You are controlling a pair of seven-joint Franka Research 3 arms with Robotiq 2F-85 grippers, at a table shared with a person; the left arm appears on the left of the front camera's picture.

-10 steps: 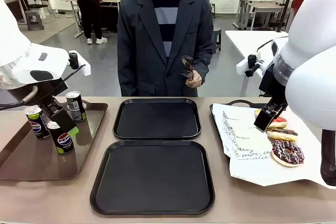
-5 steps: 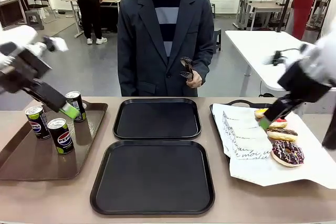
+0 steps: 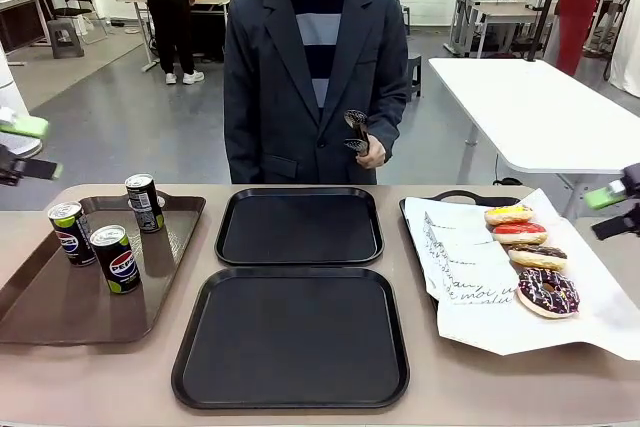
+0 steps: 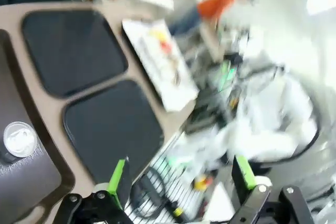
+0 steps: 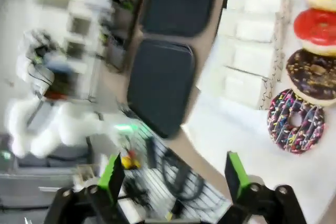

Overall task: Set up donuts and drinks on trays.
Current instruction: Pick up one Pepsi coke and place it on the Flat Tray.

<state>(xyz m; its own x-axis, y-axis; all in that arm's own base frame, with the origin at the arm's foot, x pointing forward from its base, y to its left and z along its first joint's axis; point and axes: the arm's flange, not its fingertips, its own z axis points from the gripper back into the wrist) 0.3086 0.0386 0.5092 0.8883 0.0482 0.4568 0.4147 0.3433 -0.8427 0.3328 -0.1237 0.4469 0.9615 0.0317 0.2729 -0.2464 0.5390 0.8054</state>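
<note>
Two black trays lie bare in the middle, one far (image 3: 299, 227) and one near (image 3: 290, 337). Three Pepsi cans (image 3: 116, 258) stand on a brown tray (image 3: 40, 317) at the left. Several donuts (image 3: 537, 257) lie in a row on white paper (image 3: 470, 297) at the right, iced yellow, red and chocolate. My left gripper (image 3: 28, 147) hangs open at the far left edge, above and clear of the cans. Its wrist view shows empty open fingers (image 4: 181, 174) off to the side of both black trays (image 4: 113, 127). My right gripper (image 3: 615, 209) is open at the far right edge, beside the donuts (image 5: 296, 127).
A person in a dark jacket stands behind the far tray, holding black tongs (image 3: 356, 131). White paper sleeves (image 5: 252, 51) lie on the paper next to the donuts. A black tray edge (image 3: 440, 197) shows under the paper.
Both arms have swung outward, the left one also up. The left gripper left the cans on the brown tray; the right gripper left the donuts. Neither carries anything.
</note>
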